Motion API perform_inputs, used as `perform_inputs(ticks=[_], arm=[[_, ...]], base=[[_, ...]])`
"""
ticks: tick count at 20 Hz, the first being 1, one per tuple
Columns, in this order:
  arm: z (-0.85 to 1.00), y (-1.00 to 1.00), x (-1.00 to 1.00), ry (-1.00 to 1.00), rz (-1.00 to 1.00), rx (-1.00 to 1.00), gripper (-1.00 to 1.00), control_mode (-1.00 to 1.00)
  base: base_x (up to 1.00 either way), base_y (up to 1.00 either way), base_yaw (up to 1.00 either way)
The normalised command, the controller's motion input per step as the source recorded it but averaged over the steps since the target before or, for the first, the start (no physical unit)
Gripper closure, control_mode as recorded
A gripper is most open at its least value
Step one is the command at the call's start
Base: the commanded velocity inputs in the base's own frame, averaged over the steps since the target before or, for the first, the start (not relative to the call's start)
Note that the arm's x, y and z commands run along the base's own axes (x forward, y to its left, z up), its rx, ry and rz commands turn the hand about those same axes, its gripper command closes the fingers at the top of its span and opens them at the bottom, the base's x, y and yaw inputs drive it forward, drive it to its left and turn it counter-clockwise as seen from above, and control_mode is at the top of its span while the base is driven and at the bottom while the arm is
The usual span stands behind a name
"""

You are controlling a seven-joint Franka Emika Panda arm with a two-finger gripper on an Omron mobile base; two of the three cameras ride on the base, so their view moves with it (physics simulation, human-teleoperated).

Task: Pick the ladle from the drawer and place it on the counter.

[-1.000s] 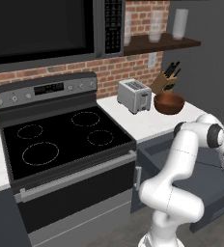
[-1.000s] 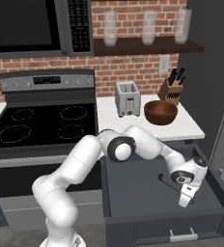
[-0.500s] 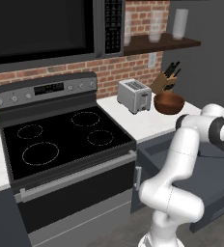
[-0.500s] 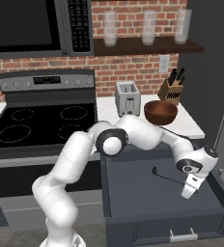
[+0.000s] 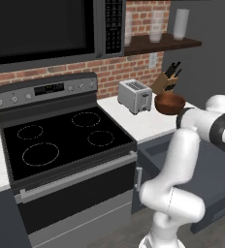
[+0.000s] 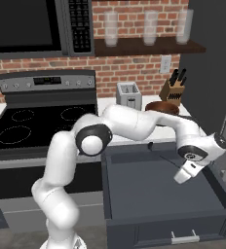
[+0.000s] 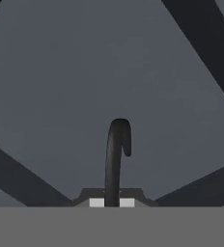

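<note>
The drawer [image 6: 154, 194] stands pulled out below the white counter [image 5: 126, 118], its dark grey floor bare. Over the drawer's right half my gripper [image 6: 181, 176] is shut on the ladle [image 6: 163, 154]. The ladle's thin dark handle slants from my fingers up toward the drawer's back edge, where its small black end [image 6: 150, 144] shows. In the hand view the ladle [image 7: 117, 154] rises as a dark curved rod from between my fingertips [image 7: 112, 202], above the drawer floor [image 7: 85, 87]. The left base view shows my arm bent over the drawer [image 5: 158, 151].
On the counter stand a silver toaster [image 6: 128, 95], a brown bowl [image 6: 161, 106] and a wooden knife block [image 6: 173, 87]. A black stovetop [image 6: 32, 124] lies to the left. A dark tall panel [image 6: 217, 73] bounds the right side.
My jaws have finished closing on the ladle's handle. The hand has risen slightly and the ladle's far end has tilted up off the drawer floor.
</note>
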Motion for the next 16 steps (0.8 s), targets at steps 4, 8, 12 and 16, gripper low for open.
perform_inputs(ticks=[4, 8, 12, 16], arm=[[0.99, 1.00, 0.00, -0.02, -0.13, -0.01, 1.00, -1.00], [0.82, 1.00, 0.14, 0.01, -0.08, -0.05, 1.00, -1.00], [0.46, 1.00, 0.60, 0.02, -0.09, -0.12, 1.00, -1.00], [0.02, 0.99, 0.96, 0.05, -0.13, -0.19, 1.00, -1.00]], base=[[0.00, 0.00, 0.00], [0.00, 0.00, 0.00], [0.00, 0.00, 0.00], [0.00, 0.00, 0.00]])
